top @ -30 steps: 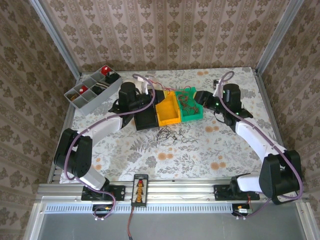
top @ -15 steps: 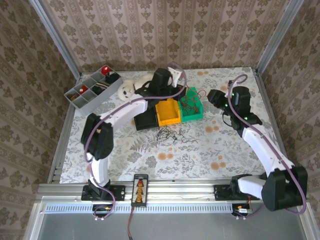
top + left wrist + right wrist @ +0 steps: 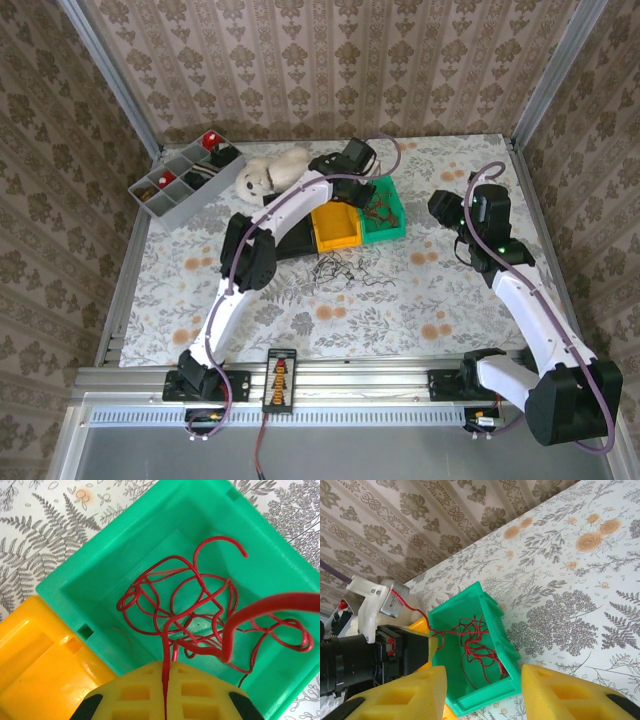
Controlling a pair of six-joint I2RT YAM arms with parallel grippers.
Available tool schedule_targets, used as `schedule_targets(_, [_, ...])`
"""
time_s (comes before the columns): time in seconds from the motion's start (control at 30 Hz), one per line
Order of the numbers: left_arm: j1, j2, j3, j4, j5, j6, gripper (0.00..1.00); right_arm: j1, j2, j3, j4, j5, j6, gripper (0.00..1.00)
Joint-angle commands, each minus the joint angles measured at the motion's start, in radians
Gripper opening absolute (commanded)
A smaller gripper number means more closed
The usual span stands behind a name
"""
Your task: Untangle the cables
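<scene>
The flowered tablecloth [image 3: 300, 320] carries a green bin [image 3: 390, 231] with a bunch of red cables [image 3: 200, 605] inside. The left gripper [image 3: 165, 680] hangs above it, closed on one strand of them. The right gripper [image 3: 482, 680], at 3 o'clock from the bin, stands open and holds nothing. Dark cables [image 3: 345, 268], perhaps black, lie loose at 7 o'clock from the bin.
</scene>
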Motion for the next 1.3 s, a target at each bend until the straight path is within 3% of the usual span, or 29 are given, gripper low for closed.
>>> schedule_targets(0.0, [-0.01,0.07,0.141,-0.18,0.013,0.028,0.0,-0.006,0.01,-0.009,-0.002,0.017,-0.012,0.44])
schedule_targets(0.07, [-0.013,0.112,0.202,-0.231,0.055,0.023,0.0,-0.006,0.017,-0.008,-0.001,0.012,-0.006,0.44])
schedule_targets(0.33, [-0.035,0.139,0.184,-0.199,0.162,-0.041,0.01,-0.006,0.019,-0.004,0.002,-0.014,-0.012,0.43])
schedule_targets(0.43, [-0.041,0.143,0.188,-0.182,0.184,-0.047,0.14,-0.006,0.018,-0.006,0.01,-0.045,-0.012,0.43])
schedule_targets(0.53, [-0.037,0.123,0.192,-0.155,0.174,-0.049,0.45,-0.004,0.02,-0.007,0.015,-0.072,-0.009,0.43])
schedule_targets(0.57, [-0.033,0.114,0.192,-0.147,0.171,-0.051,0.5,-0.004,0.019,-0.007,0.016,-0.079,-0.009,0.42])
schedule_targets(0.77, [-0.017,0.032,0.189,-0.105,0.146,-0.057,0.6,-0.004,0.021,0.002,0.011,-0.097,-0.02,0.41])
schedule_targets(0.9, [-0.002,-0.038,0.161,-0.092,0.185,-0.052,0.81,-0.004,0.038,0.011,0.008,-0.112,-0.021,0.42])
schedule_targets(1.0, [0.025,-0.118,0.069,-0.04,0.276,-0.062,0.98,0.0,0.064,0.026,0.003,-0.141,-0.02,0.43])
schedule_targets(1.13, [0.101,-0.293,-0.22,0.217,0.453,-0.193,1.0,0.027,0.11,0.05,-0.014,-0.174,-0.049,0.44])
schedule_targets(1.27, [0.196,-0.474,-0.549,0.551,0.51,-0.383,1.0,0.093,0.186,0.097,-0.047,-0.211,-0.099,0.45])
